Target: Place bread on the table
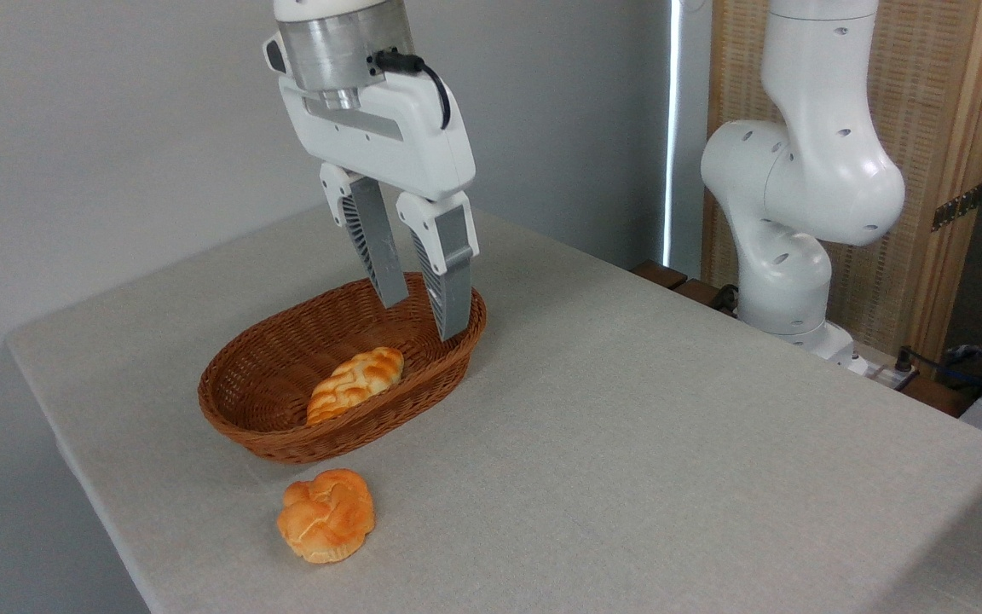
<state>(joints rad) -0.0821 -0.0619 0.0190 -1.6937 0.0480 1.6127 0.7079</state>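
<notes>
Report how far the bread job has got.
Looks done: the round bun lies on the table, just in front of the basket and apart from it. In hand: nothing; the gripper hangs open and empty above the basket's far end. Left: seemingly only pulling the arm away. A longer braided loaf is in the basket.

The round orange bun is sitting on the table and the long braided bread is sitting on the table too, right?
Not quite. The round orange bun does sit on the table, but the long braided bread lies inside the brown wicker basket, as the camera view shows. The pincer hangs empty above the basket.
</notes>
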